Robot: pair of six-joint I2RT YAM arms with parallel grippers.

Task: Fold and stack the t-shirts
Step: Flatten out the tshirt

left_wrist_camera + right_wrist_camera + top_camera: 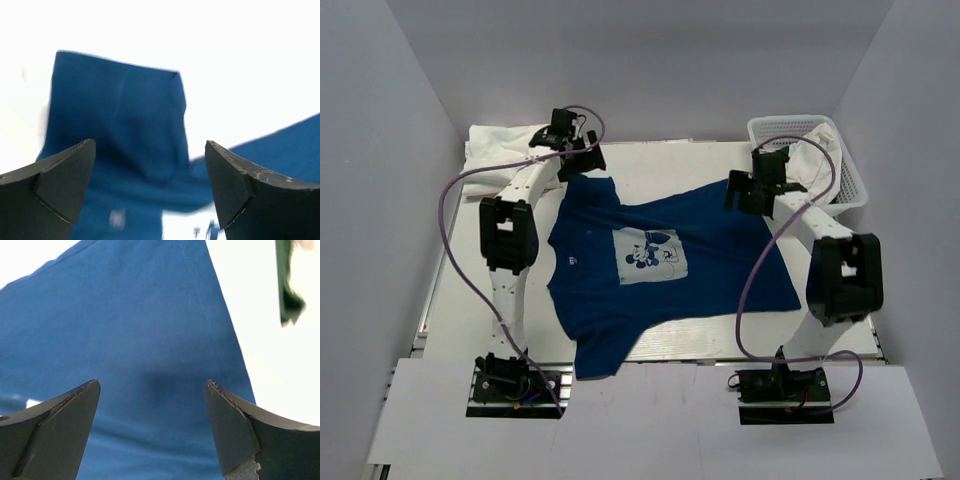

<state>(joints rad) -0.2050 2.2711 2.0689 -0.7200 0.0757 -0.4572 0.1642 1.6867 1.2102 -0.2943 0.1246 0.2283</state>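
Outstretched; left claw point(150, 144), right claw point(153, 382) gape over t-shirt point(720, 260)

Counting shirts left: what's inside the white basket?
White cloth fills the basket, spilling over its rim. How many pieces, and anything beneath, is hidden; the right gripper covers one corner.

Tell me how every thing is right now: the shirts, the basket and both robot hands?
blue t-shirt: spread flat, picture up, not folded.
white t-shirts: piled at the far left corner.
basket: upright, with white cloth draped over its rim.
left gripper: open, holding nothing, above a blue sleeve.
right gripper: open, holding nothing, above the blue cloth.
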